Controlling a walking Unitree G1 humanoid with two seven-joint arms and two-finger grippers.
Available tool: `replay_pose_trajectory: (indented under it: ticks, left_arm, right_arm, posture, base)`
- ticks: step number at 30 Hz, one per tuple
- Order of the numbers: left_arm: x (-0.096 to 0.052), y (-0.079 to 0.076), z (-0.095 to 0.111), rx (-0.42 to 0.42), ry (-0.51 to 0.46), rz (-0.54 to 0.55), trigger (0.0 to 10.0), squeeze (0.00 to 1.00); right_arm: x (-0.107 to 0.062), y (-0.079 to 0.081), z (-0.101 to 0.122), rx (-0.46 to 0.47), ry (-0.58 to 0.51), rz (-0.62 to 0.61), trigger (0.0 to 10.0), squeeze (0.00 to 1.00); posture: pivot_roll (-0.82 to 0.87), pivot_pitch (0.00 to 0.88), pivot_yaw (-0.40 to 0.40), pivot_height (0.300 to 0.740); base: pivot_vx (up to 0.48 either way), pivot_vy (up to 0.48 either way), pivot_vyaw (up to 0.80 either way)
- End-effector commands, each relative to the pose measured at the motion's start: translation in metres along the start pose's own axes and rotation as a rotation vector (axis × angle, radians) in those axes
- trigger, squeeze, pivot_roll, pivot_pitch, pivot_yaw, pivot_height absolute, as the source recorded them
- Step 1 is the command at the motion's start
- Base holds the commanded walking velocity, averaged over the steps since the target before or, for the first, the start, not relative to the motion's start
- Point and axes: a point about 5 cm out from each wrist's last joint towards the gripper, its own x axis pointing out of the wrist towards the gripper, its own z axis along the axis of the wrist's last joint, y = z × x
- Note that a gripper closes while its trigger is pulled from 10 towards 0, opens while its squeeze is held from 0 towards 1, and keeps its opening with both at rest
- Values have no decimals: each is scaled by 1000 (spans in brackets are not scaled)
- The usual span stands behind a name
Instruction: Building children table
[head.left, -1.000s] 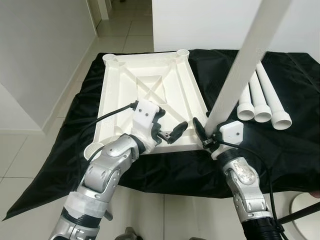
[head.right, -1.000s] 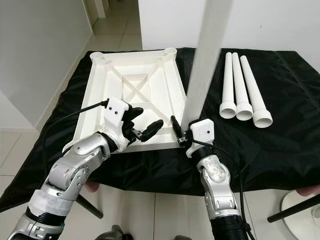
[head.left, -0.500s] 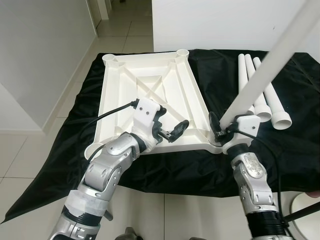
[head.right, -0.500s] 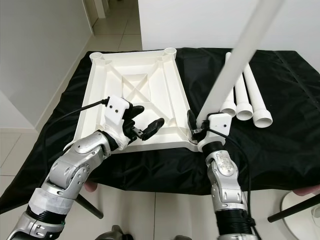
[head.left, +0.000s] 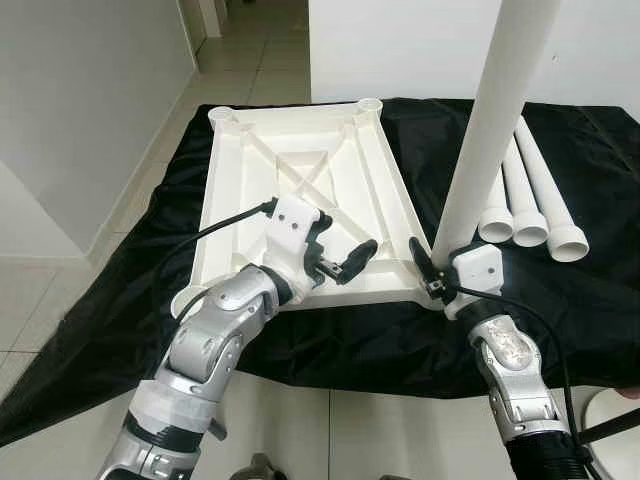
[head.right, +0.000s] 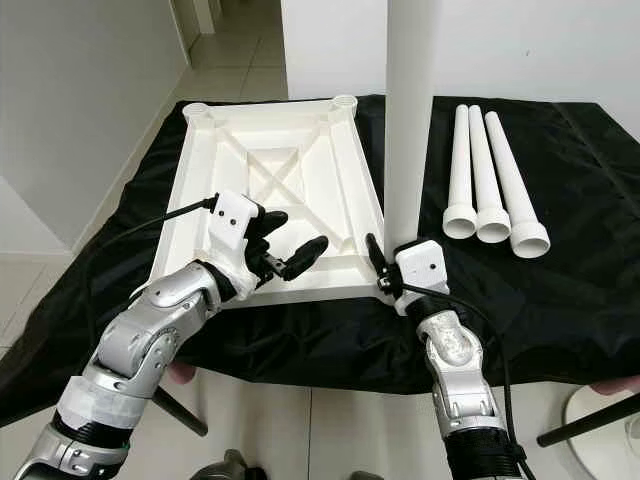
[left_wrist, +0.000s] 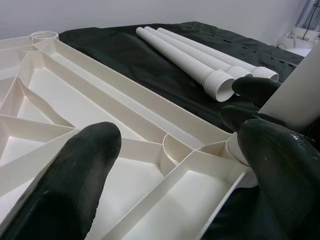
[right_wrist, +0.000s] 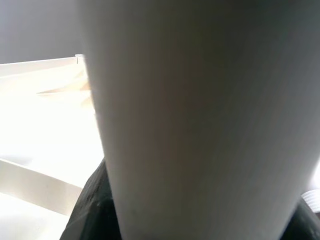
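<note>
A white plastic tabletop (head.left: 213, 200) lies upside down on a black cloth, ribs facing up. My right gripper (head.left: 432, 276) is shut on a long white tube leg (head.left: 490, 130). The leg stands nearly upright with its lower end at the tabletop's near right corner socket (left_wrist: 239, 150). In the right wrist view the leg (right_wrist: 200, 125) is very close. My left gripper (head.left: 345, 245) hovers open over the tabletop's near edge, just left of that corner, with nothing between its fingers (left_wrist: 75, 170). Three more legs (head.left: 525, 195) lie side by side on the cloth to the right.
The black cloth (head.left: 600, 290) hangs over the table's edges. Tiled floor (head.left: 80, 300) lies to the left, beside a white wall. A white round object (head.left: 615, 410) and a dark rod are at the lower right, off the table.
The leg leaned to the right half a second ago and now stands nearly upright at the corner socket. The right gripper shifted with it. The left gripper has stayed in place.
</note>
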Motion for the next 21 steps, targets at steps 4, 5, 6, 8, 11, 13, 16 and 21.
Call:
replay_pose_trajectory:
  ticks: [4,5,6,8,11,13,16,21]
  left_arm:
    - [1,-2,5,12,-6,-58,10000,0]
    - [1,-2,5,13,-6,-59,10000,0]
    - [1,-2,5,14,-6,-61,10000,0]
    - [1,-2,5,14,-5,-61,10000,0]
    - [1,-2,5,16,-5,-64,10000,0]
    - [1,-3,5,16,-5,-65,10000,0]
    - [0,-3,4,17,-4,-66,10000,0]
    - [0,-4,4,14,-3,-65,10000,0]
  right_arm:
    - [-7,11,-26,135,157,5,10000,0]
    - [-6,11,-27,140,169,-3,10000,0]
    - [-4,10,-28,166,183,-12,10000,0]
    - [-3,10,-28,179,191,-15,10000,0]
    - [-1,10,-27,192,199,-9,10000,0]
    - [0,10,-27,200,204,-5,10000,0]
    - [1,9,-27,216,213,-4,10000,0]
    - [2,11,-25,203,221,29,10000,0]
  posture:
    - [-32,0,70,740]
    - [-32,0,71,740]
    - [-32,0,71,740]
    - [-31,0,71,740]
    - [-31,0,71,740]
    - [-29,0,69,740]
    - [-28,0,65,740]
    - [-30,0,62,740]
  base:
    - [0,0,0]
    - [0,0,0]
    - [0,0,0]
    - [0,0,0]
    - [0,0,0]
    - [0,0,0]
    - [0,0,0]
    - [0,0,0]
